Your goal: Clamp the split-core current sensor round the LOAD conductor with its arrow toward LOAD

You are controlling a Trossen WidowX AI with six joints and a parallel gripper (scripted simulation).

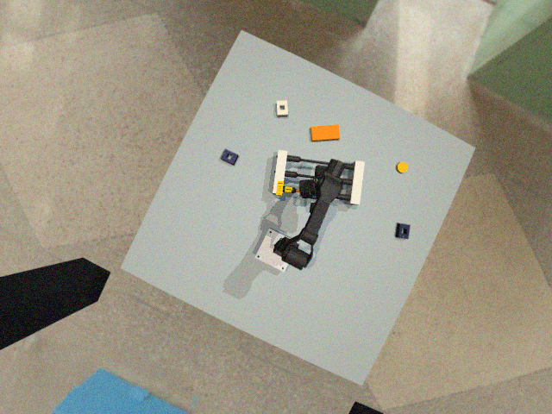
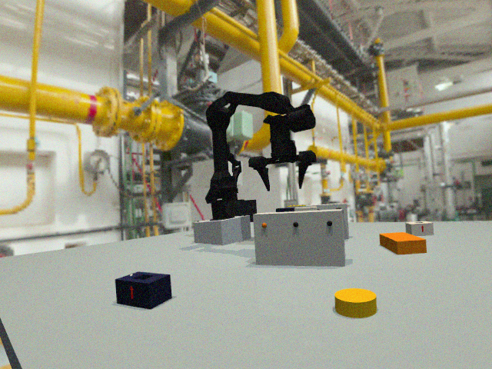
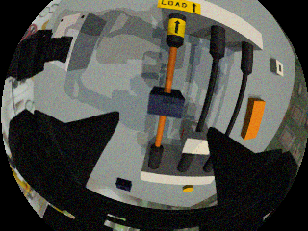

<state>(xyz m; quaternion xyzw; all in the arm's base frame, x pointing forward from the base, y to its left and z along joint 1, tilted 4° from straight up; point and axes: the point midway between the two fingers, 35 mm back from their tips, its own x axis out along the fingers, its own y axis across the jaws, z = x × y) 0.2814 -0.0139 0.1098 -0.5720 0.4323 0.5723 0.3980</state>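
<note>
The dark navy current sensor (image 3: 166, 106) (image 2: 284, 209) sits around the orange conductor (image 3: 170, 72), about midway between the two end supports. Its halves look closed together in the wrist view; the latch and its arrow cannot be made out. The yellow LOAD label (image 3: 179, 6) (image 1: 279, 188) is on the upper support in the wrist view, and a yellow band (image 3: 176, 27) with a black arrow pointing toward that label is at the conductor's end. My gripper (image 3: 165, 123) (image 2: 284, 188) is open and empty, raised above the sensor, fingers apart and not touching it.
White-topped supports (image 1: 279, 165) (image 1: 357, 182) hold two black cables beside the orange conductor. A white-topped block (image 3: 196, 146) is at the middle cable. Around stand navy blocks (image 1: 229, 162) (image 1: 402, 236), a white block (image 1: 281, 115), an orange block (image 1: 324, 132) and a yellow disc (image 1: 402, 167).
</note>
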